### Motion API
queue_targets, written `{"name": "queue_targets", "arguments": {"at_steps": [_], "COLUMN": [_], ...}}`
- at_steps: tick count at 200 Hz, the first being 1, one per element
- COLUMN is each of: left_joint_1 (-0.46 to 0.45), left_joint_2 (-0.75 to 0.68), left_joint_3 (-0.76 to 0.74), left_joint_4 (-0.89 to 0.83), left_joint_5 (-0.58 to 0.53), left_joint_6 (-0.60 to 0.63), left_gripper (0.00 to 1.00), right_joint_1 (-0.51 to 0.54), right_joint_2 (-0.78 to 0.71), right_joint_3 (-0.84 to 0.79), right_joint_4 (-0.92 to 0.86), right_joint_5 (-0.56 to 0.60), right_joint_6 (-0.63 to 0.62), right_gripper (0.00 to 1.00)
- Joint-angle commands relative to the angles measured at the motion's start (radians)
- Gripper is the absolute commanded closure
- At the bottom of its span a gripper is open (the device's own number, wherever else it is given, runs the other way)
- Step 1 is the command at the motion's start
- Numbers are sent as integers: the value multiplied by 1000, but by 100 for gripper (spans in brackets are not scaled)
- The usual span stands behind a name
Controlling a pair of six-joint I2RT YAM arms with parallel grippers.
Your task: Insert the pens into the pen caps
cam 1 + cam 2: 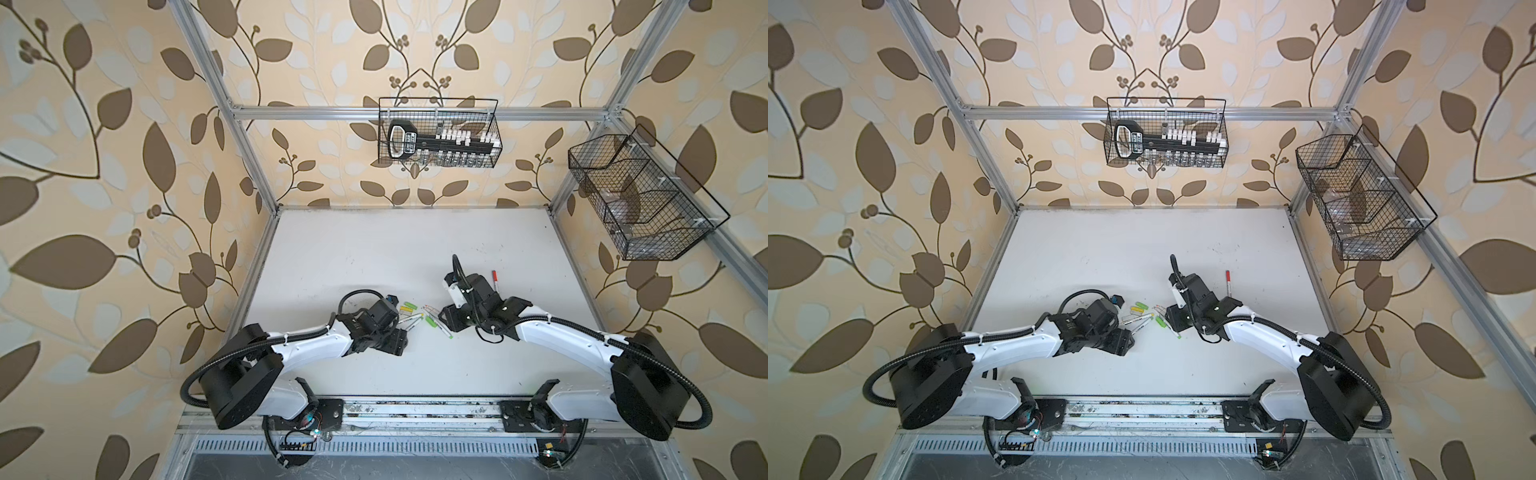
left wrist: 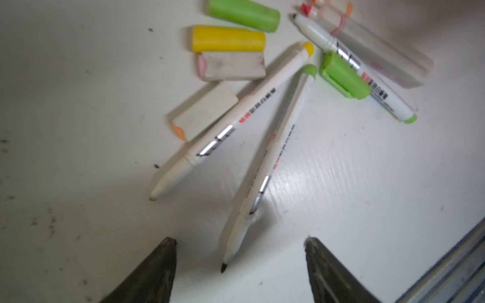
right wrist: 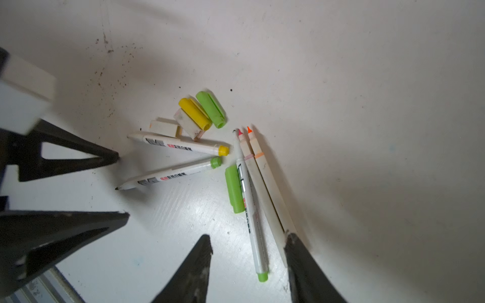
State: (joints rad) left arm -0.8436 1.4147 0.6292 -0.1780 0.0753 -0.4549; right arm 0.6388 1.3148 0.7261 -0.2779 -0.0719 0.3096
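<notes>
The pens and pen caps lie in one cluster (image 1: 415,318) mid-table. Green (image 2: 244,14), yellow (image 2: 228,38) and two whitish caps (image 2: 232,65) lie side by side, and another green cap (image 2: 345,76) leans on a pen. My left gripper (image 2: 238,241) is open, with the dark tip of a green-ended pen (image 2: 267,168) between its fingers, untouched. A yellow-ended pen (image 2: 236,123) lies beside it. My right gripper (image 3: 248,237) is open astride the tail of another green-ended pen (image 3: 249,210). One finger (image 3: 296,251) covers the ends of two translucent pens (image 3: 267,183).
A red-capped pen (image 1: 495,277) lies alone behind the right arm. Wire baskets hang on the back frame (image 1: 438,133) and the right frame (image 1: 640,199). An aluminium rail (image 2: 459,262) runs close by the left gripper.
</notes>
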Motion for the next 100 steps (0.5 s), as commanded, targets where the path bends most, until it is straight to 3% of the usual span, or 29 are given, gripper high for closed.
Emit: {"name": "queue_targets", "arguments": {"at_steps": [1, 58, 100], "left_joint_1": [-24, -37, -41], "left_joint_2": [64, 120, 156], "left_joint_3": [67, 110, 135], "left_joint_4": [23, 22, 11], "left_joint_5": [-4, 12, -7], "left_joint_6": [31, 39, 62], "left_gripper": [24, 25, 32], "right_joint_1": [-17, -51, -70], "right_joint_2": [-35, -86, -87], "right_joint_3": [-19, -48, -50], "right_joint_4": [2, -3, -17], "right_joint_5": [-45, -73, -87], "right_joint_6": [-19, -24, -45], "right_gripper": [52, 52, 53]}}
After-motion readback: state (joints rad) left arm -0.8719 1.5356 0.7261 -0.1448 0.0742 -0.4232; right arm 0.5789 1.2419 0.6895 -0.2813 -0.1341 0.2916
